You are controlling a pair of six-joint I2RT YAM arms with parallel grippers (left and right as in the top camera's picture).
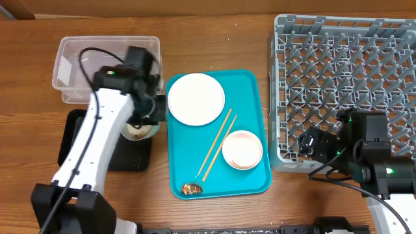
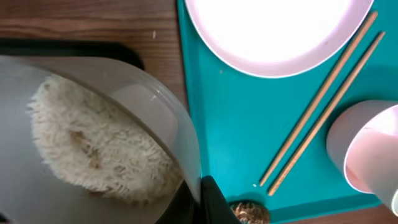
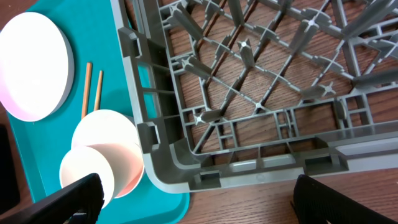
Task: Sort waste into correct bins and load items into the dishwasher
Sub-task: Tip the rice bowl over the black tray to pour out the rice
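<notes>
Over the black tray [image 1: 133, 159] at the table's [image 1: 26, 78] left side, held the pale grey bowl [image 1: 140, 129] tilted, its rim pinched tight in the left gripper [image 1: 151, 112]. Carried a clump of pale rice grains [image 2: 93, 149] clinging to the bowl's inner wall, seen plainly from the left wrist. Found the clear tub [image 1: 71, 71] just behind the black tray, farther from the robot. Found the teal tray [image 1: 185, 156] just right of the tilted bowl, bearing the round white plate [image 1: 196, 99] at its far end, the two chopsticks [image 1: 219, 144] lying side by side on a slant in the middle, the pink bowl [image 1: 242, 149] upright near its right edge, and a small crumpled brown-gold scrap [image 1: 191, 188] at its near edge. Could not tell whether that scrap was foil or food. Found the grey dish rack [image 1: 338, 65] just beside the teal tray on the right, standing flat on the wood. Hung the right gripper [image 3: 198, 190] above the rack's near left corner, fingers [image 3: 68, 202] spread wide apart, with the pink bowl showing close beside one finger in the right wrist view.
</notes>
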